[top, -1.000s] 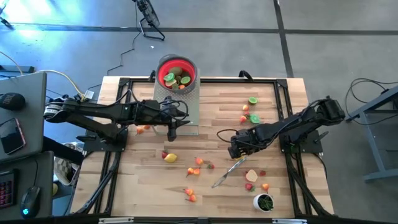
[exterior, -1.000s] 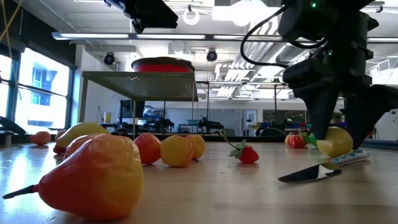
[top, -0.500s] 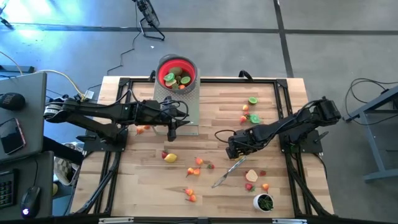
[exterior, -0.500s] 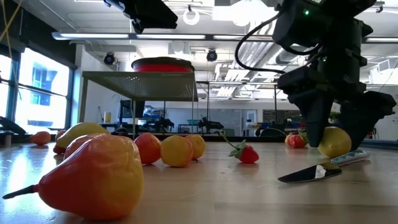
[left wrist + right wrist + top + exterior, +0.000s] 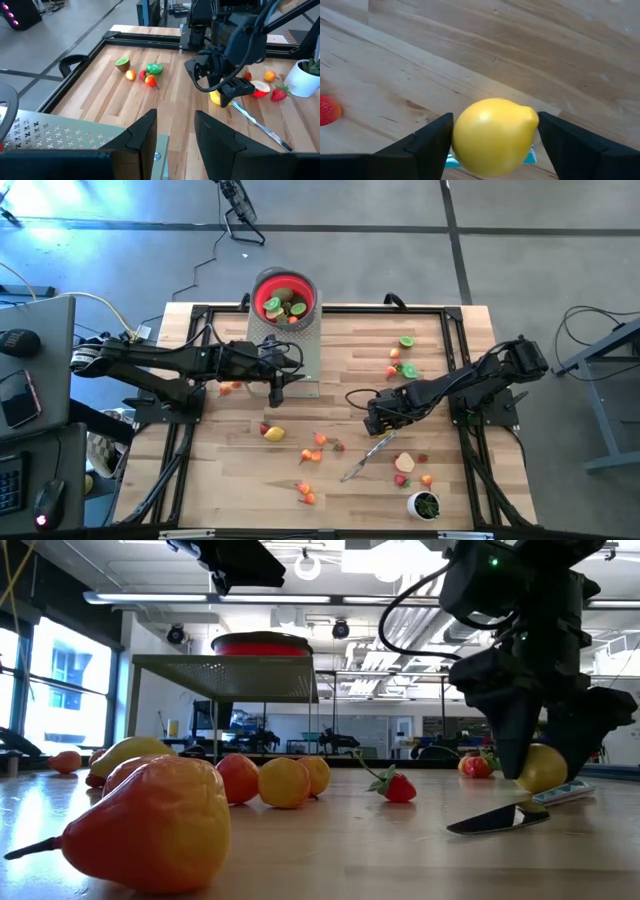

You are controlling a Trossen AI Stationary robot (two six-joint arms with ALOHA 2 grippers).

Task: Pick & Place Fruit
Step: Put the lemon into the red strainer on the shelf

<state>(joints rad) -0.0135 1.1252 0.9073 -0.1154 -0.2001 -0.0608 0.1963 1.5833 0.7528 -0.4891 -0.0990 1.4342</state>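
The left gripper (image 5: 277, 385) is held partly open and empty beside the perforated stand (image 5: 300, 350) that carries the red bowl (image 5: 284, 297). Right of centre, the right gripper (image 5: 492, 137) is lowered over a lemon (image 5: 493, 130) on the table (image 5: 340, 340), fingers (image 5: 427, 145) wide at either flank, apparently not yet clamped. The lemon's long axis is seen running across the gap, its nipple toward one finger. An end-on squeeze may squirt it out toward the knife (image 5: 366, 456) just beside.

Two dark jointed arms; black looped cables; right tool (image 5: 492, 145) with flat matte-black fingers (image 5: 427, 145)
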